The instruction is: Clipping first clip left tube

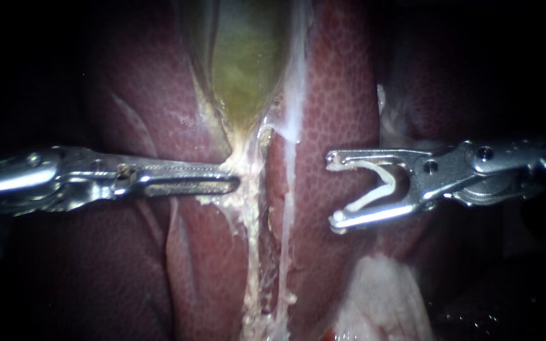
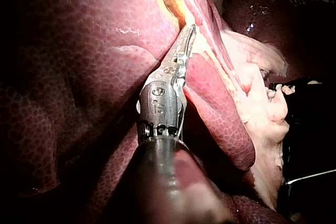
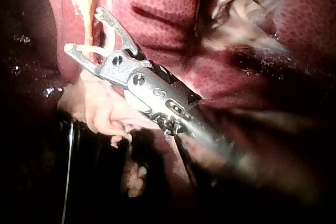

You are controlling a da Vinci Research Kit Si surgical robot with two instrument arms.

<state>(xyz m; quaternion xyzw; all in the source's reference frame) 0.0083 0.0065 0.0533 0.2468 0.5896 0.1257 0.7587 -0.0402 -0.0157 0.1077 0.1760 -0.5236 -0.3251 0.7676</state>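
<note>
The green-yellow gallbladder [image 1: 244, 63] narrows downward between lobes of red liver [image 1: 342, 95]. Two pale strands run down from its neck: the thicker left tube [image 1: 249, 227] and a thin right tube [image 1: 287, 208]. My left instrument [image 1: 232, 180] has its jaws together on pale tissue at the gallbladder's neck, as the left wrist view [image 2: 189, 29] also shows. My right instrument [image 1: 333, 189] stands to the right of both tubes, clear of them. Its jaws are spread wide with a white clip [image 1: 380, 183] seated against both. Its own view shows the same jaws [image 3: 84, 30] and clip [image 3: 97, 50].
A lump of pale fatty tissue [image 1: 380, 297] lies below the right instrument and shows beside the liver in the left wrist view [image 2: 257, 93]. Liver lobes flank the tubes closely on both sides. The edges of the endoscope view are dark.
</note>
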